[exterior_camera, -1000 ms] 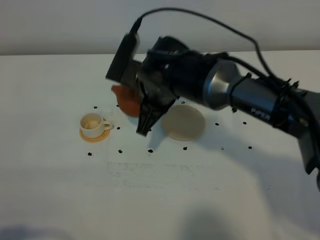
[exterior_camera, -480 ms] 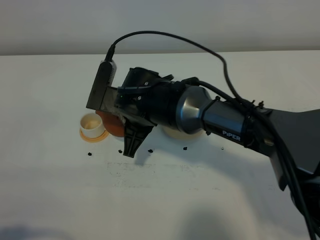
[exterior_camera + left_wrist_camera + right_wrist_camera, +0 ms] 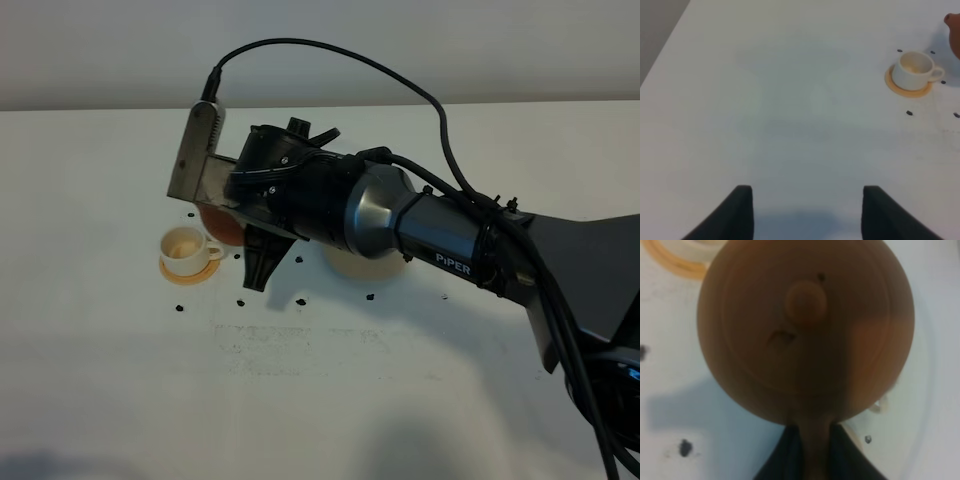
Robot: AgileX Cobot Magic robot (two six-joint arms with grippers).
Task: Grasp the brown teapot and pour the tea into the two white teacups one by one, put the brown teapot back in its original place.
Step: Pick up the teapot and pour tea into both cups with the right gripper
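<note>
The right gripper (image 3: pixel 810 452) is clamping the brown teapot (image 3: pixel 222 226) by its handle, holding it over the left half of the table (image 3: pixel 120 380), just beside a white teacup (image 3: pixel 184 247) sitting on its coaster (image 3: pixel 190 271). The left gripper (image 3: pixel 807 212) is hanging with its jaws wide apart.
</note>
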